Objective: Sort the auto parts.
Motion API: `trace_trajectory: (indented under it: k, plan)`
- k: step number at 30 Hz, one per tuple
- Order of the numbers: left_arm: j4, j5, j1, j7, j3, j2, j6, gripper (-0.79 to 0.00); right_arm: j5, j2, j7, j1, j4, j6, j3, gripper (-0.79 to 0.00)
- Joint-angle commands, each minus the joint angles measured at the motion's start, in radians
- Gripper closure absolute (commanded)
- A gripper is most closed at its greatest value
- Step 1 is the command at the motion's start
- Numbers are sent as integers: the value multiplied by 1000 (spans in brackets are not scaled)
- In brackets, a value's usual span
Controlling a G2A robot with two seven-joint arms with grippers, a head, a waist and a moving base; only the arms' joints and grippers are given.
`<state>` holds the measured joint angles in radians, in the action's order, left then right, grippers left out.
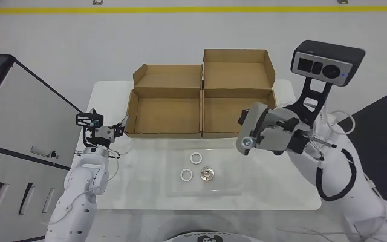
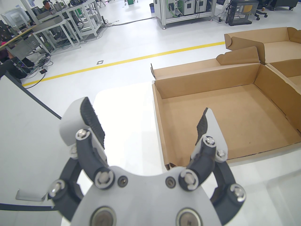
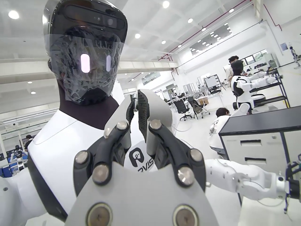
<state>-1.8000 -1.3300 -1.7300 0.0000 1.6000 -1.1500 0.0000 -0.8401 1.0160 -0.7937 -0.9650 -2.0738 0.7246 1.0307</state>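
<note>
– Right gripper (image 3: 136, 98) first: how does it stand?
– Its jaws are pressed almost together, pinching a small metal part (image 1: 247, 143) between the black ribbed pads (image 3: 143, 111). It hangs above the table (image 1: 139, 187), just in front of the right box (image 1: 237, 115).
– What does that part look like?
– Silvery and round in the top view. In the wrist view it is a short ridged stub near the fingertips. It is too small to say more.
– And the other parts?
– They lie on the table in front of the boxes. The far white ring (image 1: 196, 158) sits toward the boxes, the near white ring (image 1: 187, 176) toward the table's front edge. Just beside the near one is a metal disc (image 1: 207, 174) with a raised centre.
– The left gripper (image 2: 146, 105)?
– Spread wide, with nothing between its pads, at the outer front corner of the left box (image 1: 162, 115).
– Any writing or labels?
– Both boxes are plain brown cardboard with lids folded back. Any marking on the parts is too small to tell.
</note>
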Motion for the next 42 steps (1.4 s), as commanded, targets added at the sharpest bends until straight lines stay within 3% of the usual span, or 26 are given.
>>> trace_trajectory:
  k: [1, 9, 42]
  plan:
    - [0, 0, 0, 0, 0, 0, 0, -785, -20, 5, -4, 0, 5, 14, -4, 0]
    - [0, 0, 0, 0, 0, 0, 0, -785, -121, 28, -16, 9, 16, 54, -33, 0]
    - [0, 0, 0, 0, 0, 0, 0, -785, -121, 28, -16, 9, 16, 54, -33, 0]
